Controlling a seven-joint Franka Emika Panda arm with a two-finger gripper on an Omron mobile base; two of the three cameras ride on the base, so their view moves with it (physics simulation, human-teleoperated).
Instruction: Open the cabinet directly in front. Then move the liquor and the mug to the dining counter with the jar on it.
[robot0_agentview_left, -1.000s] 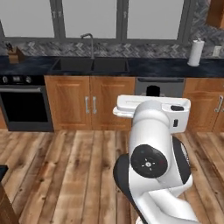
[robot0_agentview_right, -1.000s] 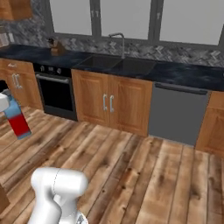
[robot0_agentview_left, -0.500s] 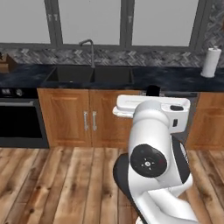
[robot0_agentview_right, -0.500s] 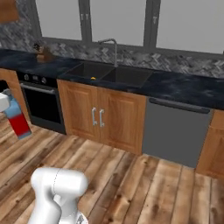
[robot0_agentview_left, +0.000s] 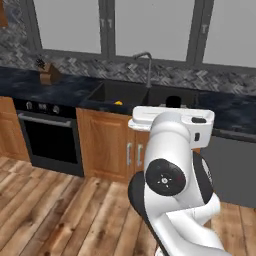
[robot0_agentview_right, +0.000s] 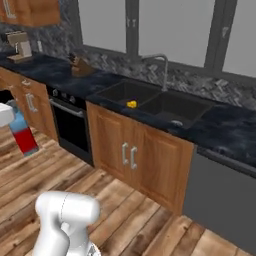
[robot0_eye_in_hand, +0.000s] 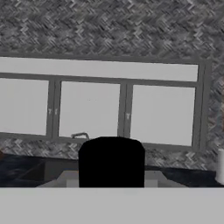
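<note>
The liquor (robot0_agentview_right: 22, 134) is carried at the end effector (robot0_agentview_right: 6, 116), apparently pinched there; delivery to the dining worktop and the mug are judged outstanding.

Standing here, I can't find a single word, number, brand or sign that can be read. The blue and red liquor (robot0_agentview_right: 22, 132) at the left edge of the right base view carries no legible label. The oven (robot0_agentview_left: 49, 136) at the middle left of the left base view shows knobs but no readable markings.
</note>
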